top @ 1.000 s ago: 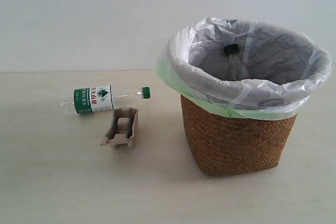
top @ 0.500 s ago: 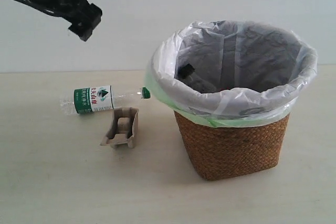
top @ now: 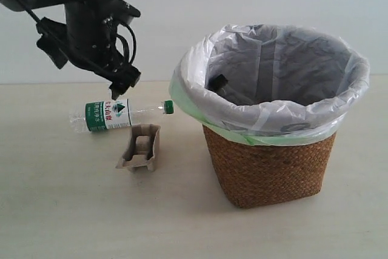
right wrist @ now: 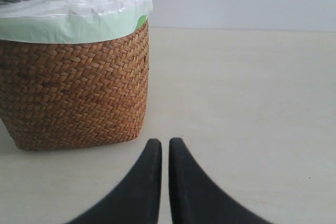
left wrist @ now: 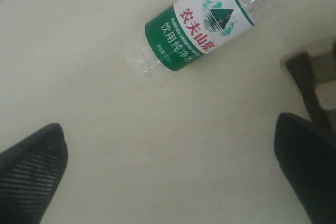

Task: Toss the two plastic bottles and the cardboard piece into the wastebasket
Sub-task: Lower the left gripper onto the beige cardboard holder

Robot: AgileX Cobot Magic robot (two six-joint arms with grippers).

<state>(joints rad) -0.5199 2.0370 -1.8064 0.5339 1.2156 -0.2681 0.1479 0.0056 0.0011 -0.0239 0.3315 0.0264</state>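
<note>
The green-capped bottle (top: 112, 115) lies on its side on the table, its green-white label (left wrist: 199, 22) large in the left wrist view. Just in front of it sits the cardboard piece (top: 140, 148), whose edge (left wrist: 315, 80) also shows in that wrist view. My left gripper (top: 123, 88) hangs open well above the bottle, with only bare table between its fingers (left wrist: 31, 177). The black cap of the other bottle (top: 217, 82) shows inside the wastebasket (top: 270, 162). My right gripper (right wrist: 165, 142) is shut and empty, well over the table beside the wicker wastebasket (right wrist: 73, 93).
A pale wall stands behind the table. The white bag with its green edge (top: 194, 110) bulges over the basket's rim toward the bottle's cap. The right arm is outside the exterior view.
My left arm has swung down from the top of the view to well above the green-capped bottle. The basket shifted slightly left, and the black-capped bottle sank lower inside it.
</note>
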